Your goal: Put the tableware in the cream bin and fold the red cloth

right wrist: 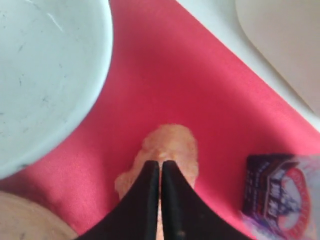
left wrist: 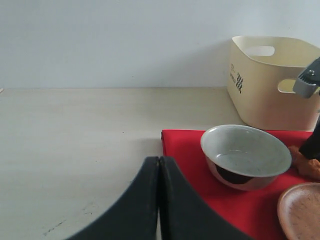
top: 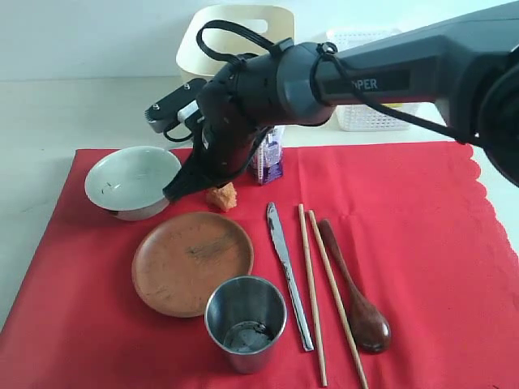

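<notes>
Red cloth (top: pixel 422 243): scalloped edge | bowl (top: pixel 132 180): round, glazed | cup (top: pixel 246 322): steel

Saw red cloth (top: pixel 422 243) spread flat on worktop (top: pixel 49 121), scalloped edge at right. Found on it: pale bowl (top: pixel 130 180) mouth-up at back left, brown plate (top: pixel 192 261) nearer, steel cup (top: pixel 246 322) upright just before plate; knife (top: pixel 285 263), chopsticks (top: pixel 312 300), dark wooden spoon (top: pixel 357 300) laid side by side at right. Noted cream bin (left wrist: pixel 265 95) upright behind cloth.

- The pale table (top: pixel 81 113) shows at the upper left.
- A red cloth (top: pixel 422 243) covers the lower part.
- A cream bin (top: pixel 282 23) stands top middle, a white basket (top: pixel 369 117) right of it.
</notes>
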Robot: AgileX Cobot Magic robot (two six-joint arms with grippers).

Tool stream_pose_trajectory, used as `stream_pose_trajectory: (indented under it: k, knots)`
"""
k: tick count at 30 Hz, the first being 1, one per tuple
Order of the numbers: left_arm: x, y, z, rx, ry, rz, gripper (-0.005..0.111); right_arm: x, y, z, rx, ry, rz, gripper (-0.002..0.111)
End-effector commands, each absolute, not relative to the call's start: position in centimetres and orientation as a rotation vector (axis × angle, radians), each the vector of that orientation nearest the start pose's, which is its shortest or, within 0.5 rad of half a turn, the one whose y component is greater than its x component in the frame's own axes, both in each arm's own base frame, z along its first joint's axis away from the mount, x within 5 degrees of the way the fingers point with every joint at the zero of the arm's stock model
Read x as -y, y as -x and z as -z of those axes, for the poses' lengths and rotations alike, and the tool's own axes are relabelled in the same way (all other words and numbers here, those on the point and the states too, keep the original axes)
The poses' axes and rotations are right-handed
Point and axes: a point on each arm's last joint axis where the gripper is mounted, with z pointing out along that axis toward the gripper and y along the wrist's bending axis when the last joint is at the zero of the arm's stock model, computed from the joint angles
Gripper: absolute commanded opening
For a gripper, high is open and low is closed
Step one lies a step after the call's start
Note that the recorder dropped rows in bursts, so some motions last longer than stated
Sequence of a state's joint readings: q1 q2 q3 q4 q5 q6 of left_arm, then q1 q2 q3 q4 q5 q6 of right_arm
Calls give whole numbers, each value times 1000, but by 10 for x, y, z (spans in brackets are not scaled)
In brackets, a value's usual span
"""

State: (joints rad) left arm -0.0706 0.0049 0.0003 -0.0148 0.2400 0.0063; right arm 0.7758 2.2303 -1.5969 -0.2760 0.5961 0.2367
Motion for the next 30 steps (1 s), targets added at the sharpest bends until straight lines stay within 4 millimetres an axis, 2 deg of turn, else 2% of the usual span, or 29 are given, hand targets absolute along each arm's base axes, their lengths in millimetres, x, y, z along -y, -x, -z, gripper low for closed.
stream_pose_trajectory:
  k: [1,13,22,26,30]
  knots:
    - [4,-55,-192,-1721,-56,59,1,-308,-343,-158,-2491,895,8,0]
    - [4,-55,-192,-1721,-56,59,1,-291,-331,-231,-2463,731,-21,0]
    - [4,-55,-192,-1721,-56,59,1,-268,-310,-297,-2417,629,-62,0]
    - [4,-55,-192,-1721,-56,59,1,-246,-308,-313,-2380,576,-63,0]
    - [4,-55,-192,-1721,-56,59,1,-212,-332,-318,-2373,455,-34,0]
